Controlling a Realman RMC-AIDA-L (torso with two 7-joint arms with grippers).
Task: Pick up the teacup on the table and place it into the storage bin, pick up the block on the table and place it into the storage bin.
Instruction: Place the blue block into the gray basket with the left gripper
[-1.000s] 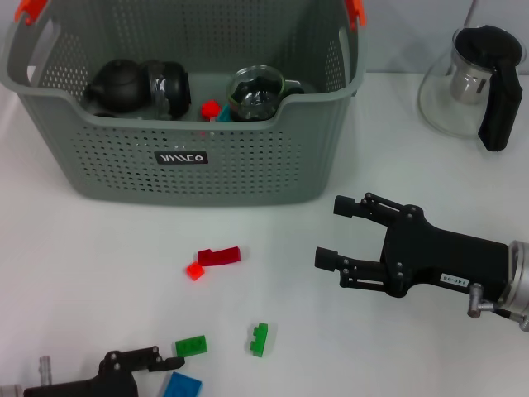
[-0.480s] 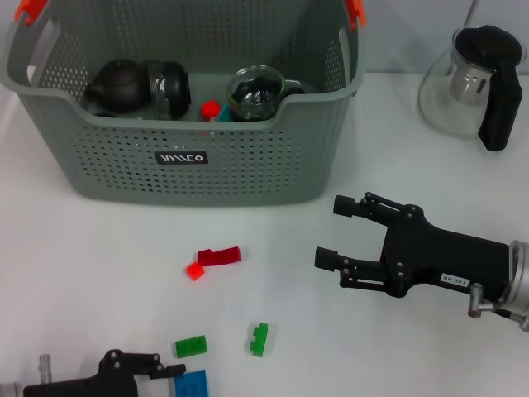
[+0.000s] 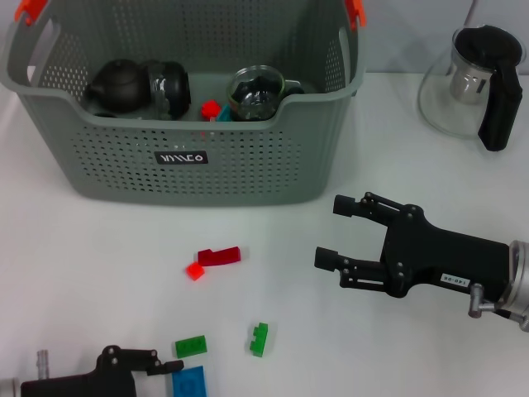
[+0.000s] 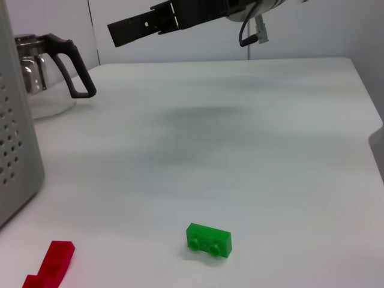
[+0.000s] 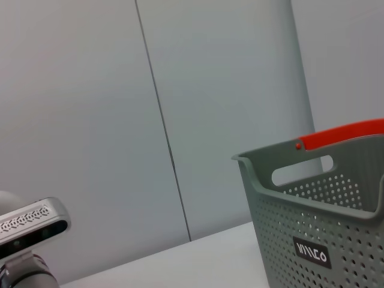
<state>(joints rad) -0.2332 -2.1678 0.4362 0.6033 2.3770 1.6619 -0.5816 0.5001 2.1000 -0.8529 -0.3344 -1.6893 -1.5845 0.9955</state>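
White table (image 3: pixel 99 248), storage bin (image 3: pixel 248 165) holding teapots (image 3: pixel 258 93)

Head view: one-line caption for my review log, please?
Open right tool hovers beside the storage bin; left tool sits low by the green block and blue block.

Bright, even light falls from overhead across the white table (image 3: pixel 99 273), which washes out nearly to glare at the far left. Shadows are faint and soft: only a pale smudge sits under the right tool (image 3: pixel 329 231). The glass pot (image 3: pixel 463 87) at the far right carries small bright reflections. In the left wrist view a broad, blurred grey shadow lies across the middle of the table, and the green block (image 4: pixel 209 240) close by looks slightly soft.
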